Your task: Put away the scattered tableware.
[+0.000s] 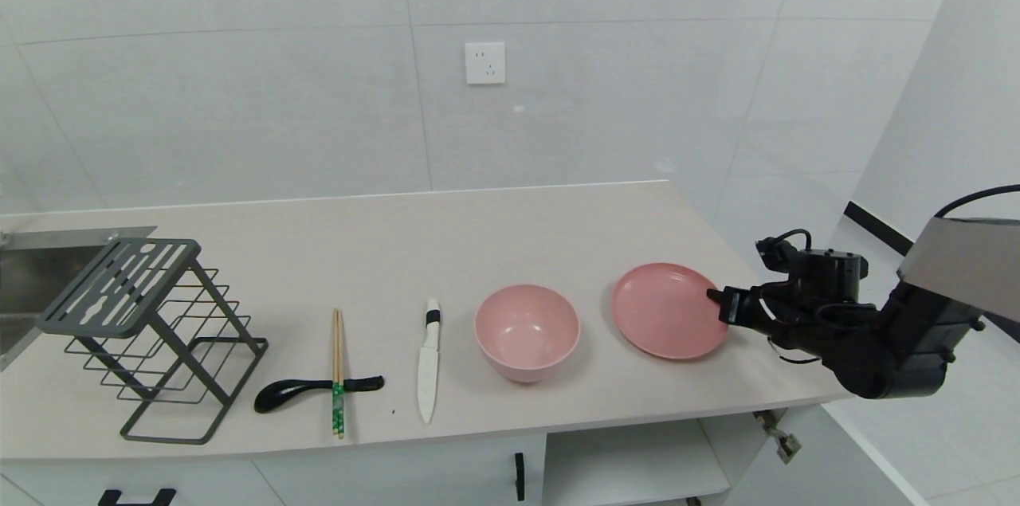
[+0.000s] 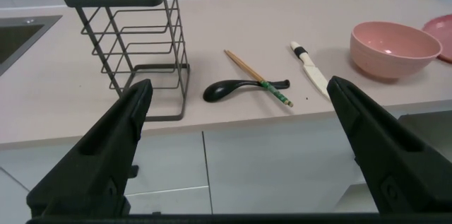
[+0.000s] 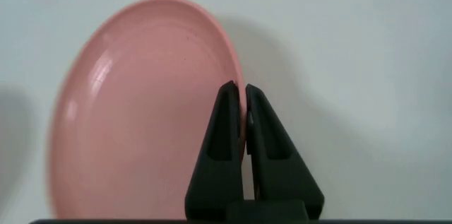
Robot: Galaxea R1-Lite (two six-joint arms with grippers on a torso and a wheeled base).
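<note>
A pink plate (image 1: 665, 311) (image 3: 141, 111) lies on the counter's right end, and my right gripper (image 1: 713, 297) (image 3: 244, 90) is shut on its right rim. To the plate's left stand a pink bowl (image 1: 526, 331) (image 2: 394, 47), a white knife (image 1: 429, 358) (image 2: 311, 68), wooden chopsticks (image 1: 338, 370) (image 2: 258, 78) lying across a black spoon (image 1: 295, 390) (image 2: 233, 90), and a grey wire rack (image 1: 151, 323) (image 2: 134, 33). My left gripper (image 2: 240, 83) hangs open in front of the counter, holding nothing.
A sink (image 1: 24, 283) is set into the counter's far left, behind the rack. The beige counter (image 1: 478, 243) ends just right of the plate. An open cabinet shelf (image 1: 637, 466) sits under the counter's right part. A tiled wall with a socket (image 1: 484, 63) stands behind.
</note>
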